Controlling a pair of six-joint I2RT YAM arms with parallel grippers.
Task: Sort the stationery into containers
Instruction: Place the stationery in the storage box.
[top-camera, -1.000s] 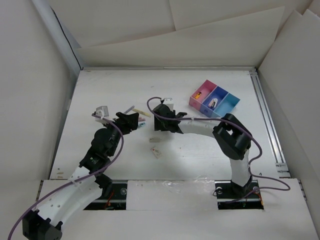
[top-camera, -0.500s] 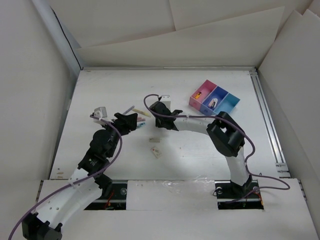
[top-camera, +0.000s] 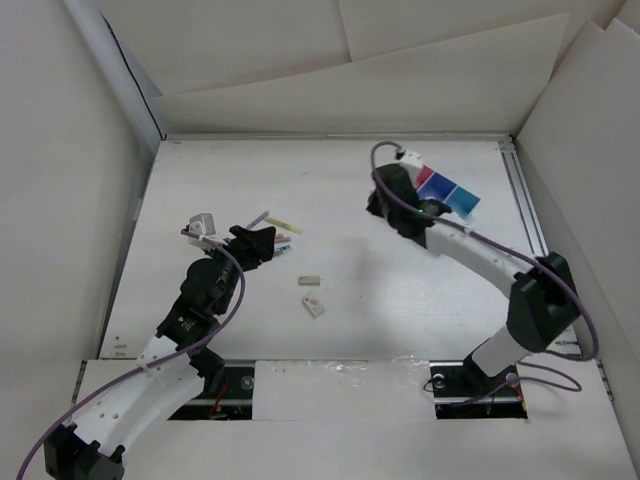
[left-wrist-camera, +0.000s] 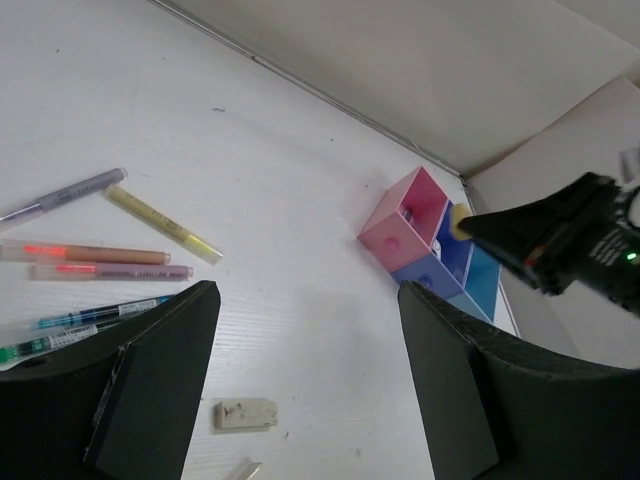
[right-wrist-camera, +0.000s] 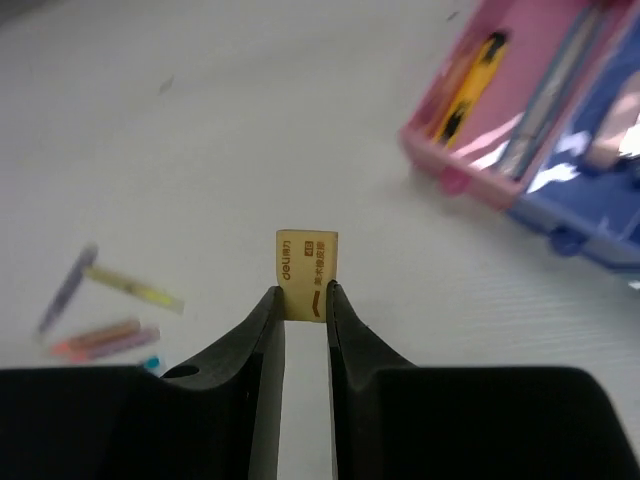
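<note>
— Moved: right hand (right-wrist-camera: 303, 297), from the middle of the desk (top-camera: 220, 180) to beside the containers (top-camera: 452, 195), pinching one tan block (right-wrist-camera: 307, 262).
— And the left hand (left-wrist-camera: 305, 300)?
— Unchanged (jaws apart, empty), over the pens (left-wrist-camera: 95, 255). A drop into a box likely follows.

White links with black joints on left arm (top-camera: 195, 295) and right arm (top-camera: 480, 262); purple cables (top-camera: 243, 283); black left gripper (left-wrist-camera: 305, 300), right gripper (right-wrist-camera: 302, 295).

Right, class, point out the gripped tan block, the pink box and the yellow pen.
tan block (right-wrist-camera: 307, 270), right wrist view, printed face.
pink box (left-wrist-camera: 384, 235), left wrist view, outer wall.
yellow pen (left-wrist-camera: 163, 222), left wrist view, mid-barrel.
</note>
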